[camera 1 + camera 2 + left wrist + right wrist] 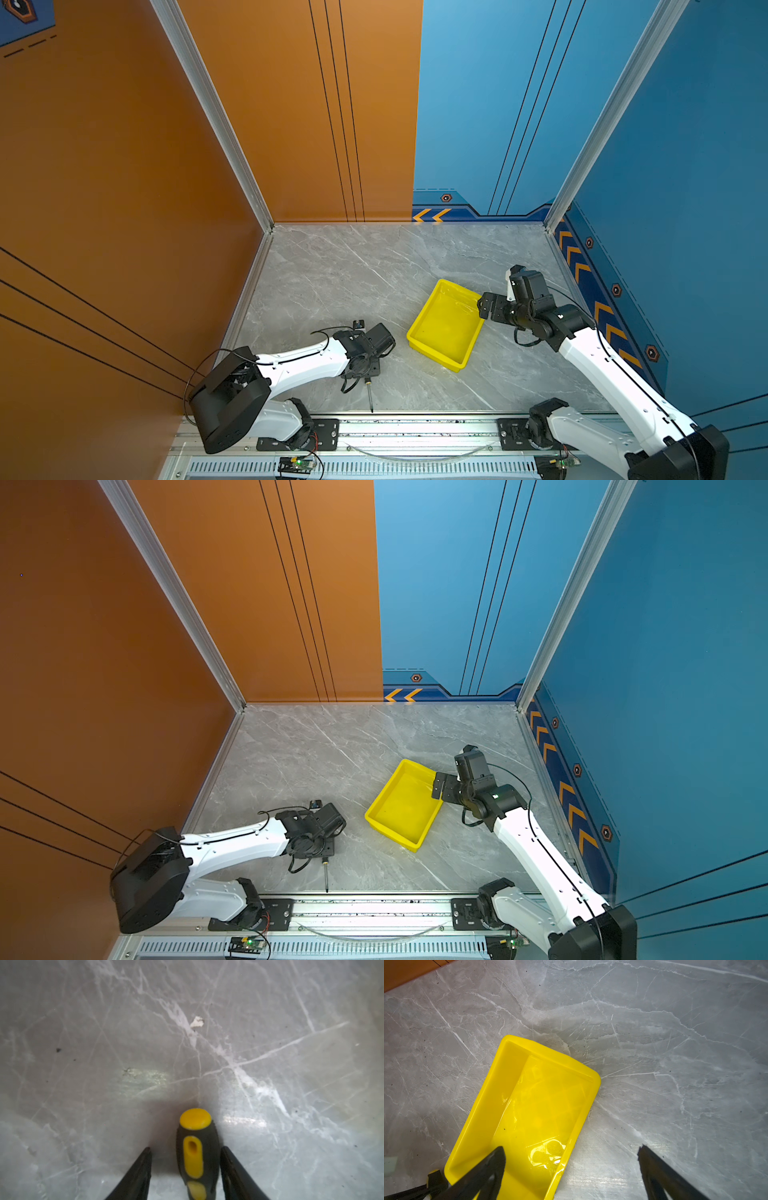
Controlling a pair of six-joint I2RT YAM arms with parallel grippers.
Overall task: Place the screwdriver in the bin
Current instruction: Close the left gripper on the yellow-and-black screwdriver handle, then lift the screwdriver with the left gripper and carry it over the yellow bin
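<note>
1. Left wrist view: the screwdriver (198, 1147) lies flat on the table (124, 1043), its handle between the partly open jaws of the left gripper (185, 1147). One finger sits close, a gap shows at the other, and nothing is gripped yet.
2. Off-centre like that, I'd expect the handle to roll or skid sideways when squeezed.
3. Well apart stands the bin (550, 1051), empty. The right gripper (571, 1147) hangs wide open astride its rim, holding nothing, and could block the drop.
</note>
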